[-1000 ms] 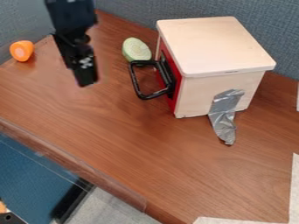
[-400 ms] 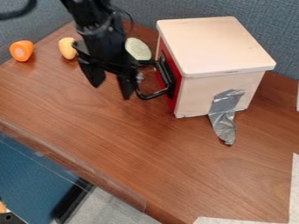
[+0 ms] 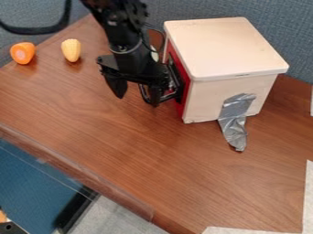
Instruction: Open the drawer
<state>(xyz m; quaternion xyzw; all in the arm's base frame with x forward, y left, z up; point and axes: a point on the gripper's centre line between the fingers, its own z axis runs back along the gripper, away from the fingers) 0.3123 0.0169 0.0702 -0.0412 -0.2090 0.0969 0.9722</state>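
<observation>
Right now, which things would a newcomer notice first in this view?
The pale wooden box at the upper right, with its red drawer front, probably comes first. Left of it, the black gripper hangs open at the drawer handle. Farther left lie a yellow toy corn cob and an orange, carrot-like piece.

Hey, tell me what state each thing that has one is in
Drawer: shut, its front flush with the box.
Gripper: open, one finger overlapping the handle; contact unclear.
Box top: flat, in place.
Silver tape: stuck to the box's side, lower end loose and crumpled.
</observation>
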